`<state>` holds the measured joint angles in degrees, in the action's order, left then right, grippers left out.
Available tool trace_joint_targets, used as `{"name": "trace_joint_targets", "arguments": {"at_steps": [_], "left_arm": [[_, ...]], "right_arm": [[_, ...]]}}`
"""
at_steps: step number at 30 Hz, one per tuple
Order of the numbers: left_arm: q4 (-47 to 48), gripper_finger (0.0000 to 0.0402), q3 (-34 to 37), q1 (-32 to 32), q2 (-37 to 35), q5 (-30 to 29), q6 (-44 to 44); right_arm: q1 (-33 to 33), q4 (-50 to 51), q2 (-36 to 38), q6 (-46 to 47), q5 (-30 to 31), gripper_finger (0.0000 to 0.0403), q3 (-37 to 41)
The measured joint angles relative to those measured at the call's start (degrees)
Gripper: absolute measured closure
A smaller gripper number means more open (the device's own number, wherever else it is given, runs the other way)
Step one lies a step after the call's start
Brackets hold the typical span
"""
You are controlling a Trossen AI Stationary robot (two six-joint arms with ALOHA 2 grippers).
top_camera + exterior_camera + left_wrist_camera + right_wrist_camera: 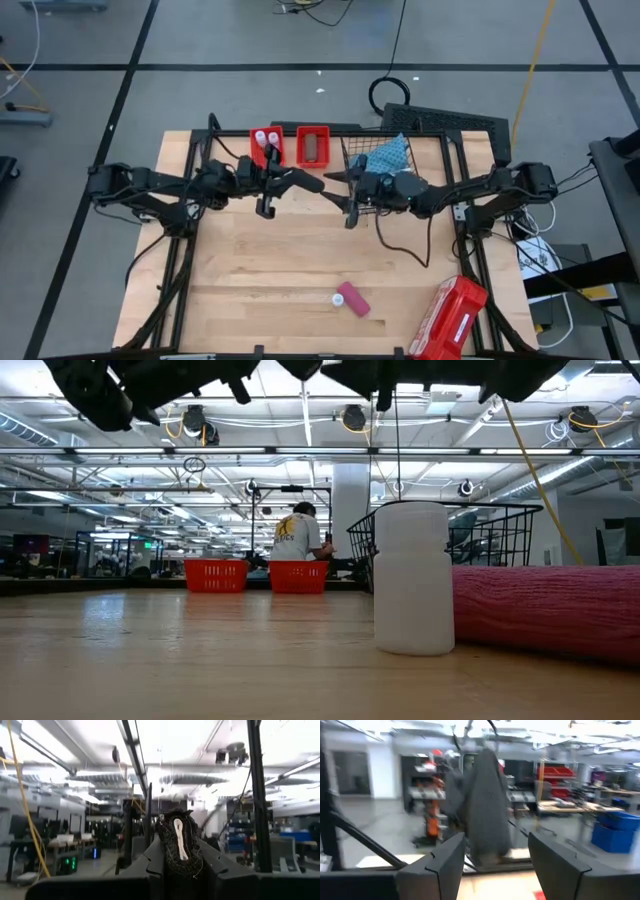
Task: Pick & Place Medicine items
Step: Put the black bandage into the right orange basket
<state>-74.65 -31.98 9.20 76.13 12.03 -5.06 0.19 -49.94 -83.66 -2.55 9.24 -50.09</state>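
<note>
The pink tube [355, 301] lies on its side on the near part of the table, a white bottle standing to its left. White-capped vials [266, 139] sit in one red bin and a brown oblong box [313, 149] in the other. My left gripper [305, 182] hovers mid-table, pointing right, shut on a black oblong item [179, 846]. My right gripper [340, 190] faces it from the right, open, its fingers [445, 862] spread and touching nothing. My left gripper pinches the black oblong item between its two fingers [150, 862]. The end with the white mark [179, 837] sticks out ahead of them. The fingers come level from the table's left, and the item is lifted clear of the table.
Two red bins [252, 150] stand at the far edge. To their right is a wire basket [362, 150] holding blue patterned cloth [392, 153]. A large red case [447, 318] lies at the near right corner. A person [298, 535] stands in the room behind.
</note>
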Motion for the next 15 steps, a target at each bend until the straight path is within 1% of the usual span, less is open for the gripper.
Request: {"name": "trace_joint_targets", "arguments": {"at_steps": [4, 7, 11, 15], "left_arm": [[-2.0, 0.0348, 0.0, 0.2, 1.0, 0.0, 0.3], [-2.7, 0.0348, 0.0, 0.3, 1.2, 0.0, 0.0], [-3.1, 0.0348, 0.0, 0.3, 1.1, 0.0, 0.2], [-3.2, 0.0348, -0.9, 0.1, 2.5, -0.7, -0.1]], "right_arm": [[-0.1, -0.6, -0.1, 0.4, -2.0, 0.0191, 0.0], [-0.1, -2.2, 0.0, 0.0, -2.1, 0.0191, 0.0], [-0.1, -1.9, -0.1, -0.3, -2.4, 0.0191, 0.0], [-0.1, -2.0, -0.1, -0.1, -4.6, 0.0191, 0.0]]}}
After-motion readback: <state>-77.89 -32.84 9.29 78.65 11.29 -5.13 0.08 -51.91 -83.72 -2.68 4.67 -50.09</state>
